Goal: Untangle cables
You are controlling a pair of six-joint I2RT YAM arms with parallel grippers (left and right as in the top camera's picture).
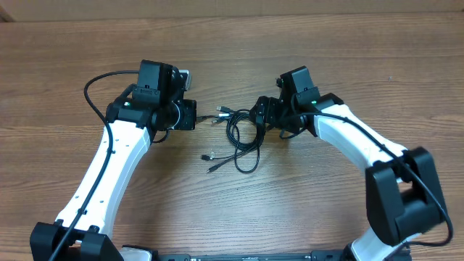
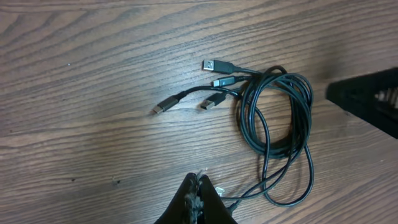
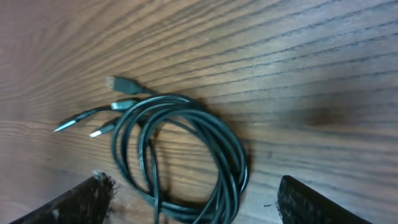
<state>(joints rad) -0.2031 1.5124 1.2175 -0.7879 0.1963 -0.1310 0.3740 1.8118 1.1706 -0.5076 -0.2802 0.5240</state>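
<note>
With the left gripper (image 2: 199,186) clenched well above a strand, maybe missing it, and the right gripper (image 3: 194,186) spread wide over the cables (image 2: 245,115), a pull could tighten the coil.

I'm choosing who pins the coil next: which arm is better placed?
Right, probably: the right gripper hangs open, straddling the cables, while the left gripper is shut high above the table.

A brown wood-grain table (image 1: 232,43) fills the background.
</note>
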